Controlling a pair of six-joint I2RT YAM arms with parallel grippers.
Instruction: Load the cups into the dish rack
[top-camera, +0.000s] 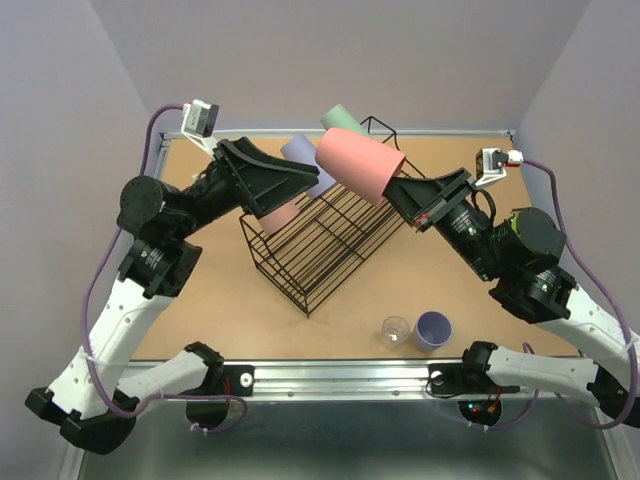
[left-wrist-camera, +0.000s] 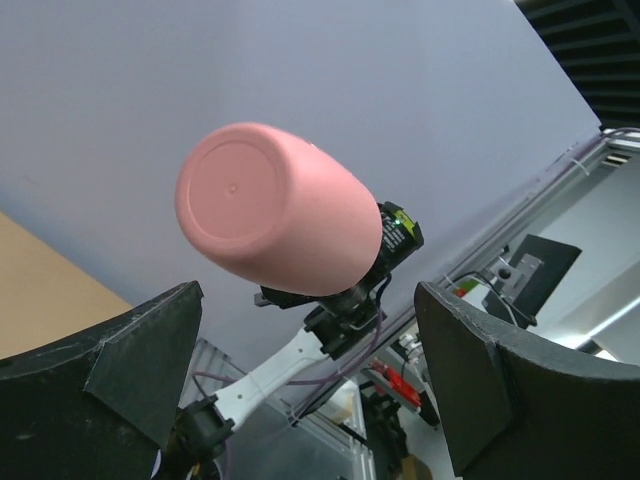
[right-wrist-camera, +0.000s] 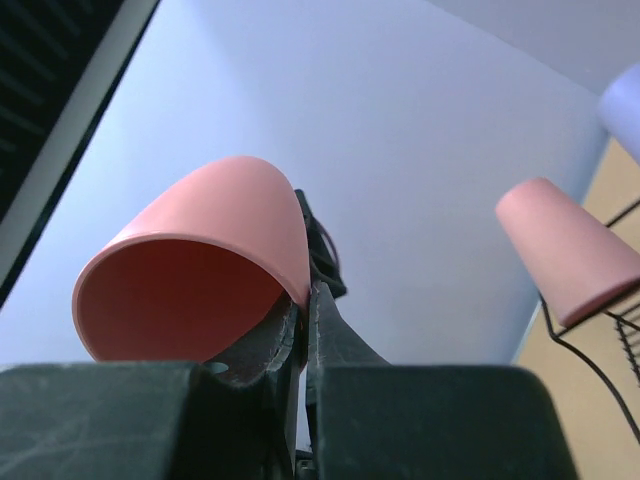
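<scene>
My right gripper (top-camera: 398, 190) is shut on the rim of the large pink cup (top-camera: 360, 163) and holds it tilted in the air over the far end of the dish rack (top-camera: 300, 262). The rim pinch shows in the right wrist view (right-wrist-camera: 310, 310). My left gripper (top-camera: 295, 193) stands open over the rack's left corner with nothing between its fingers (left-wrist-camera: 120, 370); the large pink cup (left-wrist-camera: 275, 220) hangs beyond them. A smaller pink cup (top-camera: 282, 215) sits upside down on the rack just under that gripper. Large lavender (top-camera: 303, 155) and green (top-camera: 343, 117) cups stand behind the held one.
On the table near the front edge stand a small lavender cup (top-camera: 434, 328) and a tiny clear cup (top-camera: 396, 329), both upright, to the right of the rack. The rack lies diagonally across the middle. The aluminium rail (top-camera: 340, 375) runs along the near edge.
</scene>
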